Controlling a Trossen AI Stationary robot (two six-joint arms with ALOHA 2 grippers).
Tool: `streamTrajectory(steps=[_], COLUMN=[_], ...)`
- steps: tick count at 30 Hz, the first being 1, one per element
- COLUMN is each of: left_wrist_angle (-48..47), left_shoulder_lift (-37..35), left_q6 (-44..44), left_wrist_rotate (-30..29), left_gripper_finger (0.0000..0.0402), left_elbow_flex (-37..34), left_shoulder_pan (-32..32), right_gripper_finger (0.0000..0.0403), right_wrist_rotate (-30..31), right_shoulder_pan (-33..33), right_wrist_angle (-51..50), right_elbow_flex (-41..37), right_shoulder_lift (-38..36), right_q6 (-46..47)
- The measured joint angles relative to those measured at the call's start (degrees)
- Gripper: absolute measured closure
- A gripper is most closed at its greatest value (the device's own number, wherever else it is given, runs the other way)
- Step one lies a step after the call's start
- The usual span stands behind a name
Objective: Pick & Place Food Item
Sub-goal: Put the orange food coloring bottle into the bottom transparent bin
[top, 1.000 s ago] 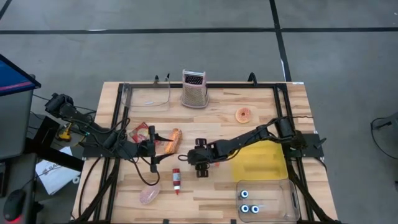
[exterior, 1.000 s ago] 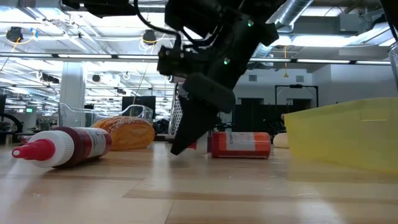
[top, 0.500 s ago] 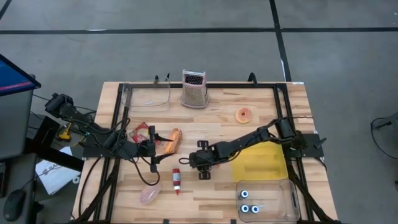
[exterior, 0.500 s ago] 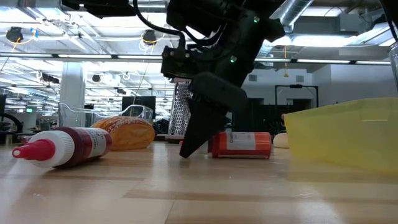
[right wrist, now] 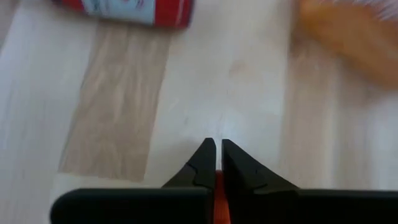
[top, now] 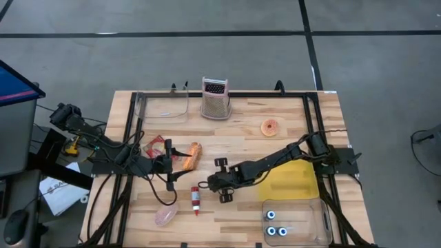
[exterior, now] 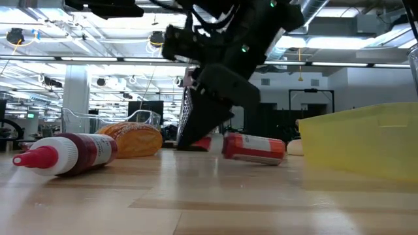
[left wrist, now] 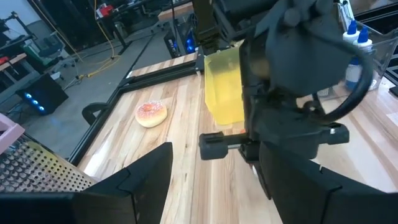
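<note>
Grasp step. Right claw [top: 212, 180] mid-desk has its fingers pinched together, apparently on something orange, hard to tell. Red squeeze bottle lies beside it. Left claw [top: 170, 167] waits part-open near the left edge. Next I lift gently, confirming hold.

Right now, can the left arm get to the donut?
Probably not easily. The donut lies far across the table from the left fingers. Those fingers sit by the bread, on the other side.
</note>
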Motion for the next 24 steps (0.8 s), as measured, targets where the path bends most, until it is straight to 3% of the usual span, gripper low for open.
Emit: streamTrajectory(steps=[10,16,21,24], left_wrist_angle=[-0.15,-0.13,0.34,0.36], left_shoulder_lift=[0.0,0.0,0.0,0.0], left_q6=[-0.24,-0.44,-0.35,-0.42], left_wrist_rotate=[0.02,0.02,0.02,0.02], left_gripper_finger=[0.0166,0.0166,0.0166,0.0166], left_elbow_flex=[0.0,-0.04,-0.07,-0.07], left_shoulder_pan=[0.0,0.02,0.02,0.02], right_gripper_finger=[0.04,0.04,0.0401,0.0401], right_wrist_rotate=[9.86,21.72,21.17,12.38], right_shoulder_pan=[6.16,12.06,14.38,14.2], right_wrist_angle=[-1.56,-5.08,-9.82,-9.29], right_elbow_flex=[4.2,4.22,4.22,4.22], right_shoulder_lift=[-5.52,-11.29,-13.33,-12.57], right_q6=[-3.32,-1.13,2.43,-0.23])
